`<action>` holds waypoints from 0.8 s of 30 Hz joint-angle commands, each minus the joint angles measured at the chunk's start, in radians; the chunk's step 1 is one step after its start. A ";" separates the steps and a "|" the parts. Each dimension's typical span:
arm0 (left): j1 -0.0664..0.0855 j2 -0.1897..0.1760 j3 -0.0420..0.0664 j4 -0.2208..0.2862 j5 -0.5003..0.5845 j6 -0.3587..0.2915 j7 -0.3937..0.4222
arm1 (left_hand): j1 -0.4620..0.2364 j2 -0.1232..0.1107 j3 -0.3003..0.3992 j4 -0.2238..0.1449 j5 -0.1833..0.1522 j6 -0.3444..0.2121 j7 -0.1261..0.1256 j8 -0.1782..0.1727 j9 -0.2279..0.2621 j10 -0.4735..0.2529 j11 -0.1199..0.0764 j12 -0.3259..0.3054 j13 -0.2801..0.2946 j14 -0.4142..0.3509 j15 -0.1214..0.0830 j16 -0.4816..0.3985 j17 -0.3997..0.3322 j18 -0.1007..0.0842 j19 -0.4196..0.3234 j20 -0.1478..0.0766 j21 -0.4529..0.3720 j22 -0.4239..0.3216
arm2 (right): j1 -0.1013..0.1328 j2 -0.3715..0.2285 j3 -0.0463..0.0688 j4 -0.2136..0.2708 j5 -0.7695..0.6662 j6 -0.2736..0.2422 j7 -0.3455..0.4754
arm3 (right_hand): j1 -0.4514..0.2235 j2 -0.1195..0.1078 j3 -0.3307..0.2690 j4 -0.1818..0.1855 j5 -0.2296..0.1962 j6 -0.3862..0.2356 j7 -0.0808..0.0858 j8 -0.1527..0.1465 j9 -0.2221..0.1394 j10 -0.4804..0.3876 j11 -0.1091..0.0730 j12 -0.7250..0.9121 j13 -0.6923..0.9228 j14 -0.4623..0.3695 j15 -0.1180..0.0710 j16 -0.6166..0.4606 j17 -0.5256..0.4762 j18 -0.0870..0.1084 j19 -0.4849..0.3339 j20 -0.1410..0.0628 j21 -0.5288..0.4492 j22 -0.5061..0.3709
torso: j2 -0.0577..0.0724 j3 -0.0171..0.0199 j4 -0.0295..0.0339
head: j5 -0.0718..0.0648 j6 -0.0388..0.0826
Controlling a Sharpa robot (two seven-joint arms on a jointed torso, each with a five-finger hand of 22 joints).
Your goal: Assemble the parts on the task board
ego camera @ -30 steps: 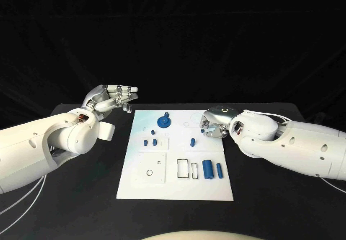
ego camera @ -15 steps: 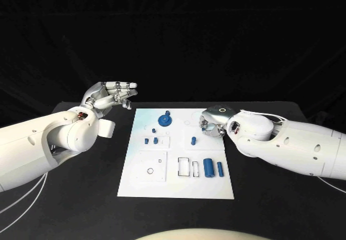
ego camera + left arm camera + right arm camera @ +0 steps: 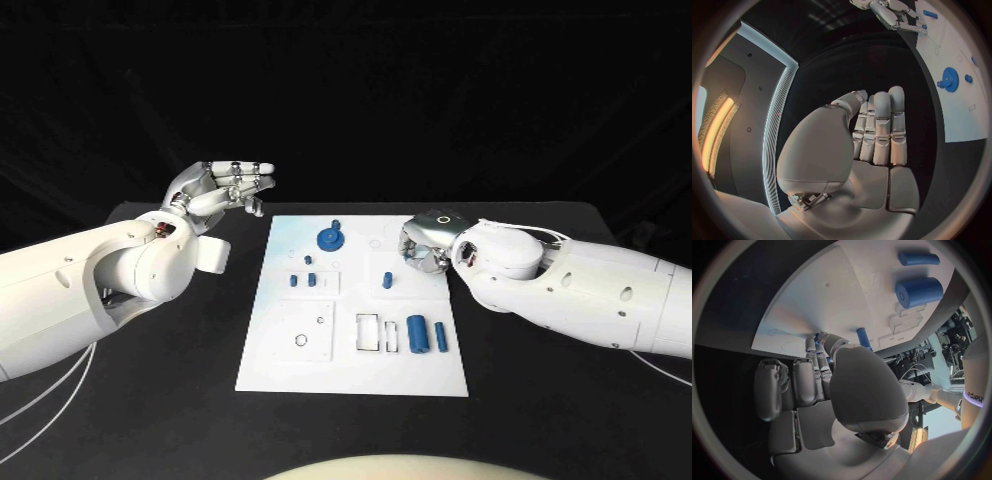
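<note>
Right hand [image 3: 826, 385] fills centre to 6 o'clock, fingers curled down onto the task board [image 3: 836, 295], tips at a small blue part [image 3: 817, 338]. A blue peg [image 3: 862, 337] stands just beside. Large blue cylinder [image 3: 919, 291] and thin blue rod [image 3: 918, 258] lie at 1 o'clock.

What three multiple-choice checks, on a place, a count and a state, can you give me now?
1. Where is the blue gear? A on the task board's far end; B off the board; C in a hand.
2. How many blue cylinders lie at the board's near right? A one; B two; C four.
3. The left hand is: A holding a part; B pressing the board; C empty.
Answers: A, it sits on the white plate; B, a thick and a thin one lie side by side; C, its palm is bare.
</note>
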 commanded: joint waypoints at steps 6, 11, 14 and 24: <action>0.001 0.000 0.000 0.001 0.007 0.018 0.003 | 0.004 0.011 0.000 -0.010 -0.001 -0.003 0.002 -0.002 -0.002 -0.008 -0.002 0.005 0.001 -0.008 -0.001 -0.004 -0.002 0.014 -0.003 0.000 -0.006 -0.002 | -0.008 0.010 0.000 -0.012 0.000 0.021 0.014 | -0.001 0.004 0.019 -0.012 -0.001 0.016 -0.001 0.003 0.004 0.017 0.000 -0.007 -0.006 0.051 -0.005 0.011 0.004 -0.012 0.036 -0.002 0.011 0.155 | 0.000 0.0001 -0.0004 | 0.000 -0.004; 0.001 0.000 0.000 -0.001 0.007 0.017 -0.002 | 0.005 0.011 0.000 -0.011 0.000 -0.004 0.002 -0.002 -0.002 -0.009 -0.002 0.006 0.001 -0.009 -0.001 -0.004 -0.002 0.014 -0.003 0.000 -0.007 -0.002 | -0.010 0.009 0.000 -0.013 0.004 0.021 0.014 | 0.001 0.010 0.034 -0.030 0.001 0.039 -0.007 0.011 0.010 0.042 -0.008 -0.005 -0.009 0.052 -0.011 0.019 0.011 -0.016 0.043 -0.005 0.029 0.167 | -0.001 -0.0003 -0.0001 | -0.001 -0.007; 0.001 0.000 0.000 -0.002 0.007 0.017 -0.006 | 0.006 0.012 0.000 -0.013 0.000 -0.004 0.002 -0.002 -0.002 -0.010 -0.002 0.006 0.002 -0.009 -0.001 -0.004 -0.003 0.014 -0.003 0.000 -0.007 -0.002 | -0.010 0.007 0.000 -0.011 0.013 -0.007 0.017 | 0.001 0.018 0.046 -0.040 -0.001 0.045 -0.008 0.012 0.012 0.052 -0.009 -0.009 -0.012 0.052 -0.014 0.020 0.011 -0.018 0.045 -0.007 0.036 0.172 | -0.001 -0.0002 -0.0010 | 0.000 -0.007; 0.001 -0.001 0.000 -0.005 0.007 0.017 -0.011 | 0.007 0.013 0.001 -0.014 0.000 -0.005 0.003 -0.003 -0.003 -0.010 -0.001 0.006 0.002 -0.009 -0.001 -0.005 -0.003 0.014 -0.003 0.000 -0.008 -0.003 | -0.010 -0.009 0.001 0.002 0.024 -0.138 0.022 | -0.004 0.020 0.054 -0.048 -0.006 0.052 -0.008 0.013 0.015 0.061 -0.011 -0.011 -0.014 0.052 -0.015 0.022 0.011 -0.021 0.051 -0.008 0.052 0.181 | -0.001 -0.0003 0.0002 | 0.000 -0.006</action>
